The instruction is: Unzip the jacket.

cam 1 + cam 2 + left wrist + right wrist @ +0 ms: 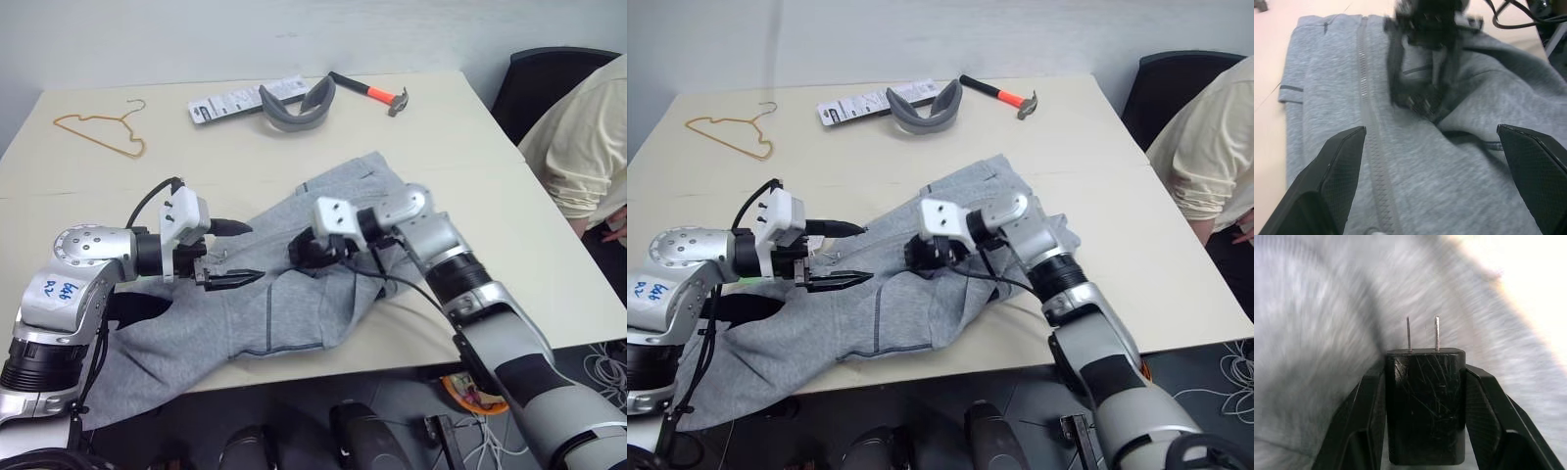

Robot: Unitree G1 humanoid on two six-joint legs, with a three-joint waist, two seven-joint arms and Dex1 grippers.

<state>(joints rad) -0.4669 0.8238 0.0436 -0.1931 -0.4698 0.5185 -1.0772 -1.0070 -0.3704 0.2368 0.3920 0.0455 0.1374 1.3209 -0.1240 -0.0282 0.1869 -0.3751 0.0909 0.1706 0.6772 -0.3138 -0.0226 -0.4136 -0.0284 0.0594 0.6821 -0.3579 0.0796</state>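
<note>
Right wrist view: right hand grips one plug, apparently two-pronged.

Light grey jacket — zipped, crumpled on the table's near edge

Grey jacket spread across the frame, closed zip seen left of centre, left gripper held wide open, right gripper blurred at top centre.

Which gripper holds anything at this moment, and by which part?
The right gripper clamps a black plug adapter by its flat sides, prongs pointing away over the jacket. The left gripper is open and holds nothing.
</note>
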